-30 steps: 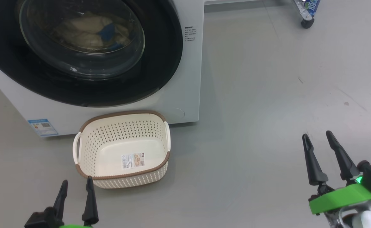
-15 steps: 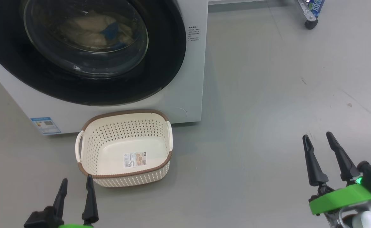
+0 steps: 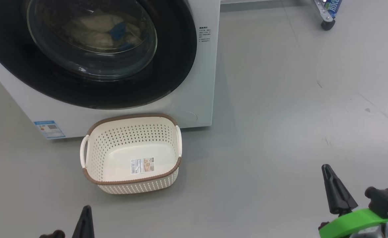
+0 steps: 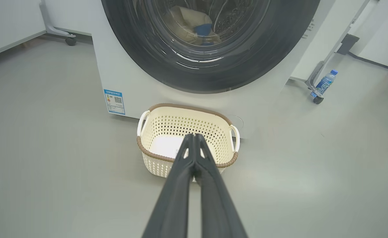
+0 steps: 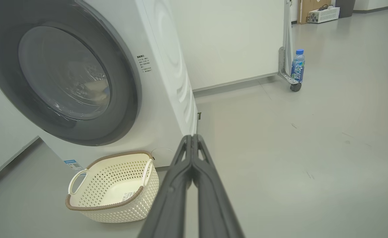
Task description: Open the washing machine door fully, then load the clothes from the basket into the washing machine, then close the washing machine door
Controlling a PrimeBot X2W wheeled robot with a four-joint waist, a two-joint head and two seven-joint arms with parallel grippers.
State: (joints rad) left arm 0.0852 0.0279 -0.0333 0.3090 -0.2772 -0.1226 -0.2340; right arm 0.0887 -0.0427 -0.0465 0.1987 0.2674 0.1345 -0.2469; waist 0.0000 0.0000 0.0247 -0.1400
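— Where do things sit against the washing machine (image 3: 197,82)?

— The washing machine door (image 3: 91,97) is shut flat on its front. The clothes (image 3: 104,29) lie inside it behind the glass (image 3: 64,62), perhaps 2 pieces, though reflections blur them. The basket (image 3: 132,185) stands upright on the floor (image 3: 280,132) just before its lower front, label (image 3: 142,166) showing.

— And the grippers?

— Both hang out in front of the machine, apart from it. The left gripper (image 4: 194,137) has its 2 fingers pressed together on nothing; the right gripper (image 5: 191,137) likewise.

High head, low wrists; common basket (image 3: 131,137)
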